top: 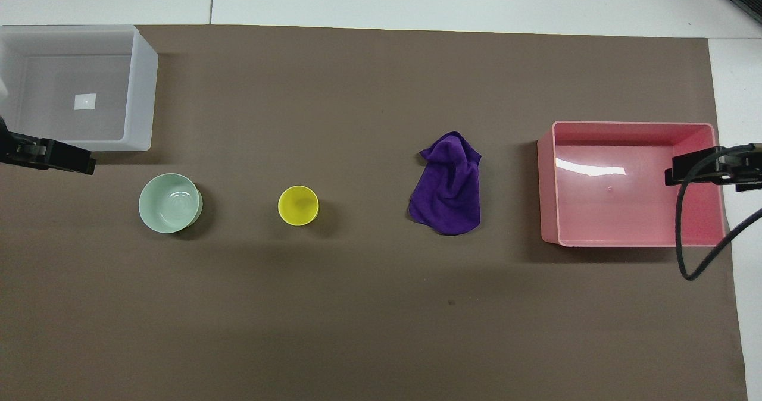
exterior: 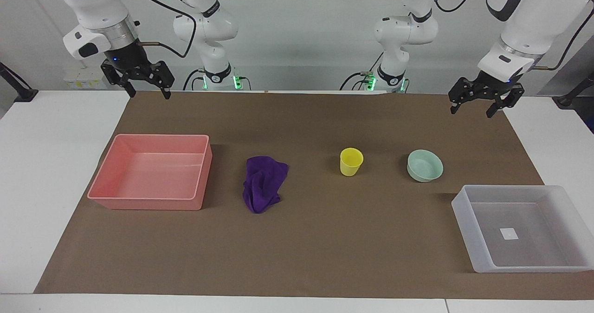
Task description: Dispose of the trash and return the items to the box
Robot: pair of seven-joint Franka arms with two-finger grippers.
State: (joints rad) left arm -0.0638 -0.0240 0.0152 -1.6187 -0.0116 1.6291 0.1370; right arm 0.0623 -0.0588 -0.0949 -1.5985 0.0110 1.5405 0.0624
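Observation:
The purple cloth lies crumpled on the brown mat, beside the pink tray. The yellow cup stands upright at the mat's middle. The mint-green bowl sits between the cup and the translucent box, which is empty apart from a white square on its floor. My left gripper hangs open and empty over the mat's edge at the left arm's end. My right gripper hangs open and empty over the pink tray at the right arm's end.
An empty pink tray sits toward the right arm's end of the table. A black cable loops down from the right arm over that tray's corner. The brown mat covers most of the white table.

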